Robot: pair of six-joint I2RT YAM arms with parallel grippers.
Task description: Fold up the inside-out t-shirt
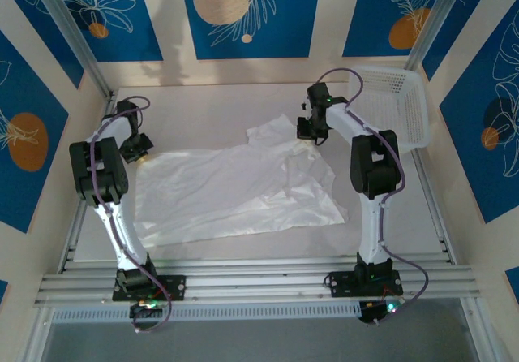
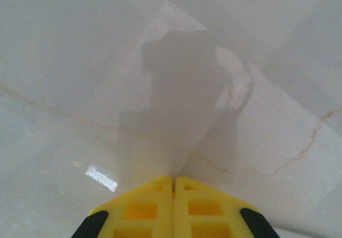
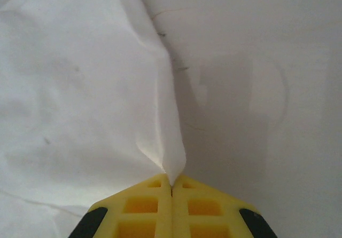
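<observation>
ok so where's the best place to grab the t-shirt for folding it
By its far edge, at both ends, coming in from the outer sides. The t-shirt lies flat and thin, so probably only corners and raised folds can be pinched. The left gripper is shut on the far-left corner, the right gripper on a ridge of cloth at the far right.

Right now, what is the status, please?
Left pincer shut on t-shirt edge. Right pincer shut on its far fold. Lattice basket stands apart, far right.
</observation>
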